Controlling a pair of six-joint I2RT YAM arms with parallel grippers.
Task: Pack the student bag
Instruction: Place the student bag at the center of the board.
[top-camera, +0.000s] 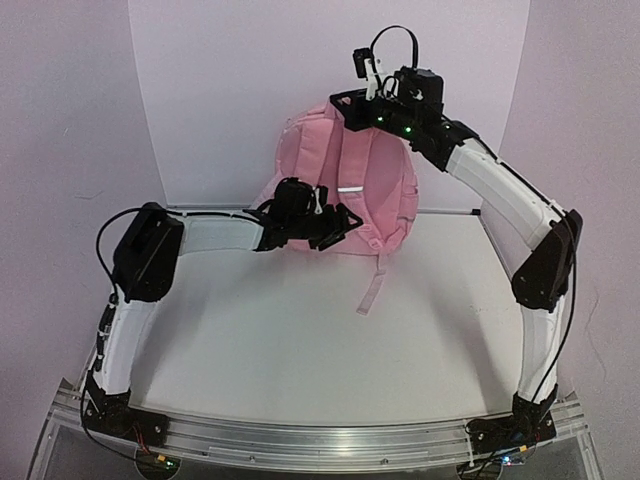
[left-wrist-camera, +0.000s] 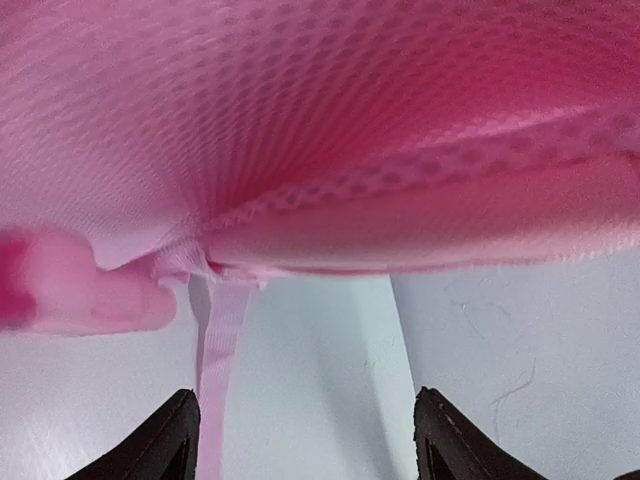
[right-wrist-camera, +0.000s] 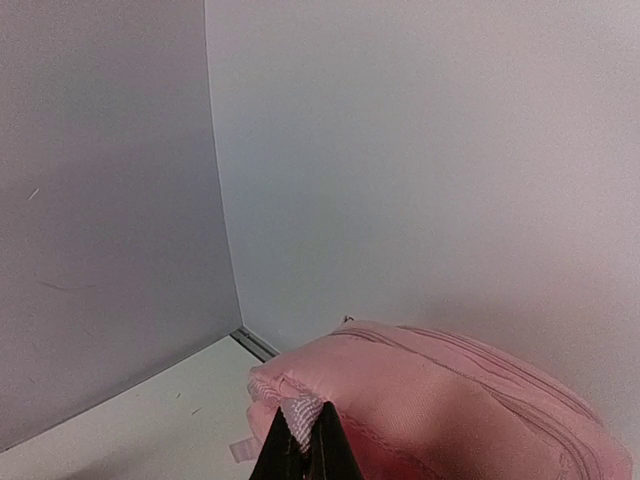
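Student bag (top-camera: 372, 195) hangs from right pincer (right-wrist-camera: 300, 442), left pincer (left-wrist-camera: 305, 440) just beside.

**The count, kind by kind**

One student bag (top-camera: 385, 200), pink. One loose webbing strap (top-camera: 372, 285) dangling from it. Two robot arms: the left arm (top-camera: 215, 235) and the right arm (top-camera: 500, 185). One white counter (top-camera: 300, 350) beneath everything.

A white table (top-camera: 300, 340) with faint scuffs forms the floor of a plain booth, and an aluminium rail (top-camera: 330, 440) runs along its near edge. A pale back wall (top-camera: 250, 80) meets the left wall (top-camera: 60, 120) and the right wall (top-camera: 590, 100) at vertical seams, with a thin metal strip (top-camera: 450, 211) along its foot. The light is soft and even.
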